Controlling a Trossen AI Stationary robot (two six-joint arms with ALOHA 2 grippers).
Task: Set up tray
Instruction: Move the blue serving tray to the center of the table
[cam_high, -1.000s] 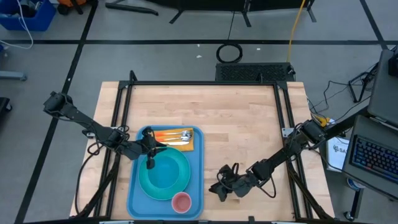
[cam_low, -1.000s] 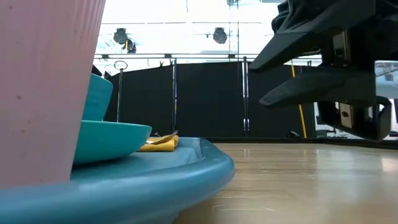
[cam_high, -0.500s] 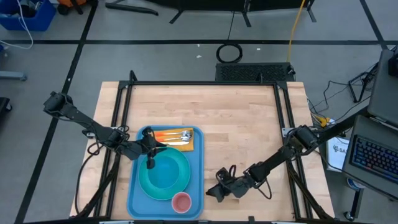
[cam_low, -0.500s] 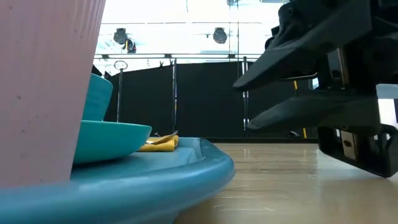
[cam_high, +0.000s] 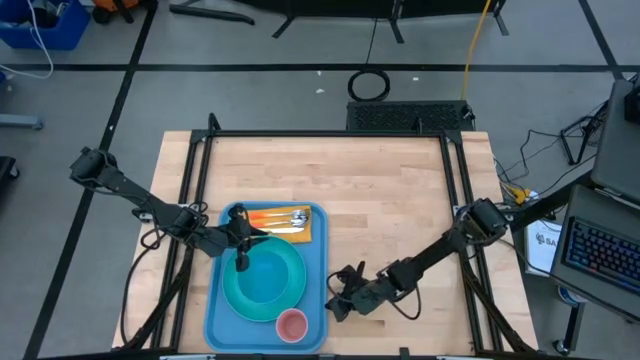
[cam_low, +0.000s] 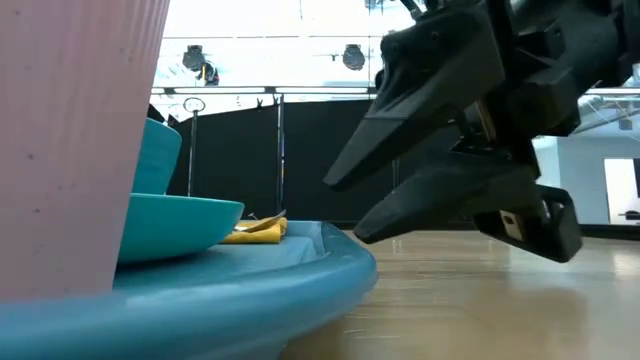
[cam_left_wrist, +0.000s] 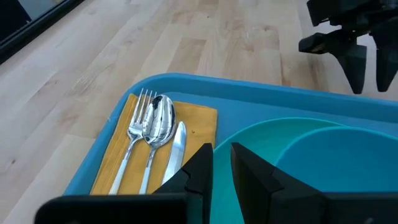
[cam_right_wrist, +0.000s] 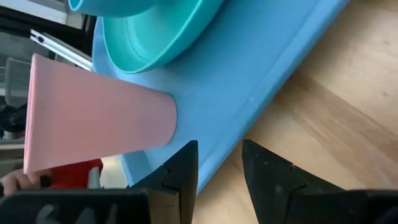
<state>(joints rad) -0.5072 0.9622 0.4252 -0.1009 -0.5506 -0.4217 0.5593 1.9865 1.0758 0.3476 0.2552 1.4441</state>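
The light-blue tray (cam_high: 318, 262) lies at the table's near left. On it sit a turquoise plate (cam_high: 285, 290) with a blue bowl (cam_left_wrist: 339, 165) on top, a pink cup (cam_high: 291, 324) at the near end, and a yellow napkin (cam_high: 258, 222) bearing a fork, spoon and knife (cam_left_wrist: 155, 127) at the far end. My left gripper (cam_left_wrist: 222, 152) hovers over the tray between napkin and plate, a narrow gap between its fingers, nothing in it. My right gripper (cam_high: 334, 300) stands open just right of the tray's right rim (cam_right_wrist: 273, 68), one finger above the other (cam_low: 345, 212), near the cup (cam_right_wrist: 93, 118).
Bare wooden tabletop (cam_high: 390, 200) spreads to the right of the tray and toward the far edge. Black frame rails (cam_high: 462, 190) run along the table's sides. A keyboard (cam_high: 605, 255) and cables lie off the table at the right.
My right gripper has gone toward the table's left edge and a little down, up to the tray's right rim, rolling slightly; its fingers keep the same gap. The tray and the things on it have stayed put.
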